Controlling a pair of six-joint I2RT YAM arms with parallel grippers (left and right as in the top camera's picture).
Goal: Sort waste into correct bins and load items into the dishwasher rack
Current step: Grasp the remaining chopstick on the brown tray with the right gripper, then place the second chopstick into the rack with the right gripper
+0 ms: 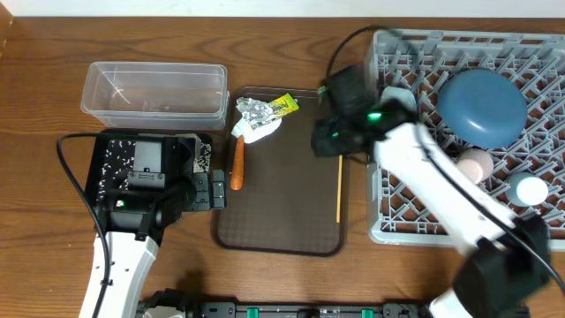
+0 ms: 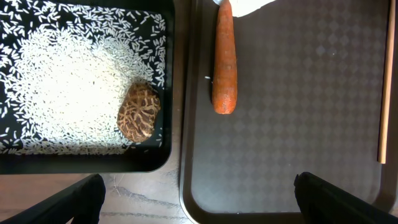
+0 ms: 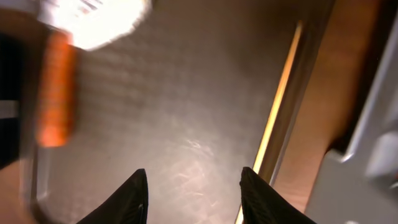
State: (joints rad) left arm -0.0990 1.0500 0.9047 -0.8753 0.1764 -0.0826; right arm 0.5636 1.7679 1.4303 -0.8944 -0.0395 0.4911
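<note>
The thin orange carrot stick (image 1: 237,164) lies at the left edge of the brown serving tray (image 1: 282,199). Crumpled silver foil (image 1: 252,109), a yellow-green sachet (image 1: 285,105) and white crumpled paper (image 1: 259,132) lie at its far end. A chopstick (image 1: 339,190) lies along its right edge. The black tray (image 1: 113,159) holds white rice grains (image 2: 68,81) and the brown food lump (image 2: 138,112). The left gripper (image 2: 199,199) is open and empty, over the serving tray's left edge near the carrot (image 2: 224,62). The right gripper (image 3: 193,180) is open and empty above the serving tray, left of the chopstick (image 3: 277,112).
The clear tub (image 1: 154,88) stands empty at the back left. The grey rack (image 1: 441,40) on the right holds the dark-blue plate (image 1: 481,108), the pink cup (image 1: 477,163) and the light-blue cup (image 1: 530,190). The right arm crosses the rack's left side.
</note>
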